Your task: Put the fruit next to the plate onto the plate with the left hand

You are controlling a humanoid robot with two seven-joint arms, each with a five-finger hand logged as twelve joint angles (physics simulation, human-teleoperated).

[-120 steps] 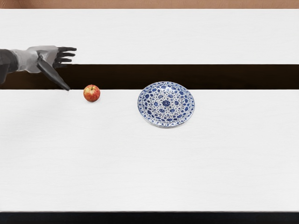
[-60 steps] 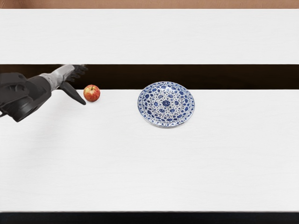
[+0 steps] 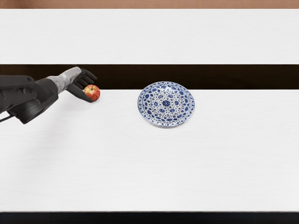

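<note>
A red-yellow apple (image 3: 93, 93) sits on the white table, left of the blue-and-white patterned plate (image 3: 166, 103) and near the table's far edge. My left hand (image 3: 88, 87) reaches in from the left and cups the apple's left side. Its dark fingers (image 3: 87, 76) arch above and behind the fruit, and the thumb lies against its lower left. The fingers are still spread and the apple rests on the table. The plate holds nothing. No right arm shows.
A dark gap (image 3: 210, 77) runs across the scene just behind the apple and plate, with a second white surface (image 3: 149, 37) beyond it. The near table (image 3: 149, 163) stretches wide in front of the plate.
The left arm has swung down and rightward from beyond the gap, and the hand has come up against the apple. The apple and plate have not moved.
</note>
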